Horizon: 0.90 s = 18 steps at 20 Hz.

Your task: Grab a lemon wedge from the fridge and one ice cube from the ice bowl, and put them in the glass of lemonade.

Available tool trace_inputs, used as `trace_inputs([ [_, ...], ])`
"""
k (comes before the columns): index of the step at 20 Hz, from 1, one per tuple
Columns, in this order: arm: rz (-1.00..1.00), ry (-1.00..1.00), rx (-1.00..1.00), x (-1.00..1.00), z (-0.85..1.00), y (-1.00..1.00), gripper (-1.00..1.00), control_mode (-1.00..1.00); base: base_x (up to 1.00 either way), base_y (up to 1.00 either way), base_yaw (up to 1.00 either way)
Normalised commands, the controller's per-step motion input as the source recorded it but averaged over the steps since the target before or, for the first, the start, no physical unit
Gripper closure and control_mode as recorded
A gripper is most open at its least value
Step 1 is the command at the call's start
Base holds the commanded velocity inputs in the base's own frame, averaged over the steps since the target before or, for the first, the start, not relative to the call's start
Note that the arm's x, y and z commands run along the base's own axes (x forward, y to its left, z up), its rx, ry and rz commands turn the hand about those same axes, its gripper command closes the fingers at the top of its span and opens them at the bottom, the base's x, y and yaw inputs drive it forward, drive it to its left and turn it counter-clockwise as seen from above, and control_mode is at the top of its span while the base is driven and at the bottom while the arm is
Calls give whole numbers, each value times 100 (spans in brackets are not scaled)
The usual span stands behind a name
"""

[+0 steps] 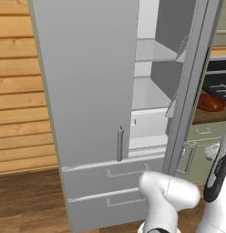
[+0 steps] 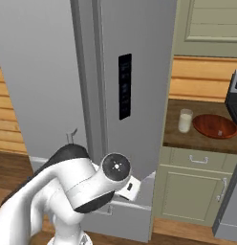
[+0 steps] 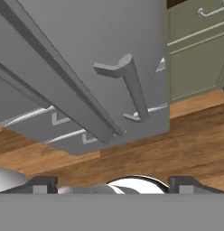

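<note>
The fridge (image 1: pixel 87 91) stands with its left door shut and its right door (image 2: pixel 134 72) swung open, the black panel (image 2: pixel 124 86) on that door's face. Bare white shelves (image 1: pixel 151 93) show inside. The lemon wedge is out of view. On the counter to the right stand the glass of lemonade (image 2: pixel 185 120) and the ice bowl (image 2: pixel 215 126); an ice cube is too small to make out. My gripper (image 3: pixel 113 185) is open, its fingertips (image 3: pixel 41 184) far apart with nothing between them, low below the open door's bar handle (image 3: pixel 132 85).
Two lower fridge drawers (image 1: pixel 115 182) lie under the doors. Beige cabinet fronts (image 2: pixel 197 186) sit beneath the wooden counter (image 2: pixel 177 136). A stove edge (image 2: pixel 233 98) is at the far right. Wooden floor (image 3: pixel 177 144) runs below, with a plank wall (image 1: pixel 19 91) on the left.
</note>
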Motion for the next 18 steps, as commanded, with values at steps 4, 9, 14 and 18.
trace_inputs([
  [4, -6, 7, -24, 12, 100, 100, -100, -100, 0, 0, 0],
  [9, -1, 20, -29, 34, 95, 100, -100, -100, 0, 0, 0],
  [14, 0, 35, -38, 67, 58, 88, -100, -100, 0, 0, 0],
  [18, 0, 30, -40, 80, 8, 46, -100, -100, 0, 0, 0],
])
